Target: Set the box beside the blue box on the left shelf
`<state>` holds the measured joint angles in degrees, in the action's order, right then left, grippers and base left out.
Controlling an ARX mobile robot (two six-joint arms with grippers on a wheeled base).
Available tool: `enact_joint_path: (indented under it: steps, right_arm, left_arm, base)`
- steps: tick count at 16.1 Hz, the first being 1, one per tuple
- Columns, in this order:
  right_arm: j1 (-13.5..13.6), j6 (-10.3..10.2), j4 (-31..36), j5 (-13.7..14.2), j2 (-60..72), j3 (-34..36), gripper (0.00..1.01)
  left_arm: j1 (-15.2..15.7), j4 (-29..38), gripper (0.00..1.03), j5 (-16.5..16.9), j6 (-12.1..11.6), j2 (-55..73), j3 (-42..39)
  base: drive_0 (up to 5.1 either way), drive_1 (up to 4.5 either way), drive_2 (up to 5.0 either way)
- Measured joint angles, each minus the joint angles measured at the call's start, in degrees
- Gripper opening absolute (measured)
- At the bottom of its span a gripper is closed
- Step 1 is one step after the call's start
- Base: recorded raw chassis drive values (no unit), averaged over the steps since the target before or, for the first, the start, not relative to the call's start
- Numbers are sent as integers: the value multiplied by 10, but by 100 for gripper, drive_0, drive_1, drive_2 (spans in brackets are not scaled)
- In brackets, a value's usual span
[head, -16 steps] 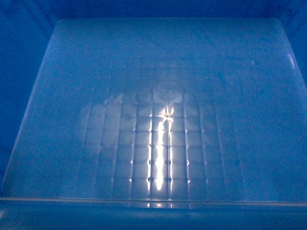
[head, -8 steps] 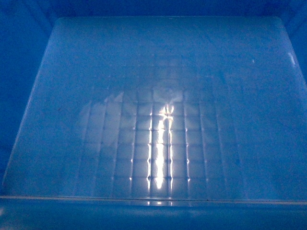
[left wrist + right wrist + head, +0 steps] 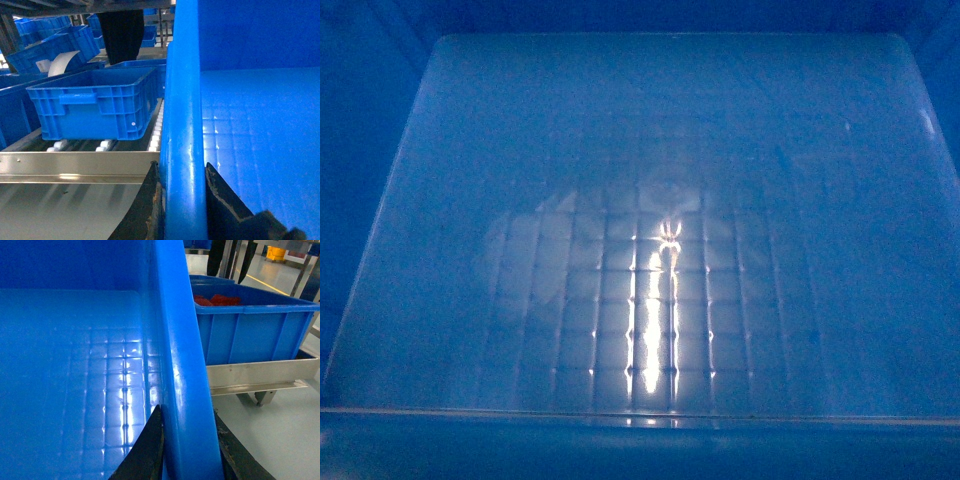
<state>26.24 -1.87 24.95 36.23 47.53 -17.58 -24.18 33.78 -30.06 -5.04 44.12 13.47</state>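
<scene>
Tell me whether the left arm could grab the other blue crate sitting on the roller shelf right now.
Probably not: the left gripper is shut on the box rim, so it isn't free, though the blue crate on the left shelf sits unobstructed.

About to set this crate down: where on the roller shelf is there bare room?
Bare white rollers show between the resting ribbed blue plastic crate and the held large blue crate's rim. It is a narrow strip. Behind, stacked blue crates crowd the left.

The left gripper [image 3: 182, 200] sits at 6 o'clock in its wrist view, jaws clamped across the box [image 3: 182, 100] rim; the right gripper [image 3: 187, 445] likewise grips the opposite rim.
</scene>
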Motion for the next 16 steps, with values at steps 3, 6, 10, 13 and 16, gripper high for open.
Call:
enact_joint_path:
  steps: [3,6,10,13,16]
  right_arm:
    - [0,0,-1,0,0,0,16]
    - [0,0,0,0,0,0,16]
    - [0,0,0,0,0,0,16]
    - [0,0,0,0,0,0,16]
    - [0,0,0,0,0,0,16]
  left_arm:
    - [0,-1,16,0,0,0,0]
    - [0,0,16,0,0,0,0]
    - [0,0,16,0,0,0,0]
    - [0,0,16,0,0,0,0]
    - [0,0,16,0,0,0,0]
  base:
    - [13,433,-408]
    - [12,433,-409]
    - [9,430,-412]
    - [6,427,-415]
    - [11,432,-410]
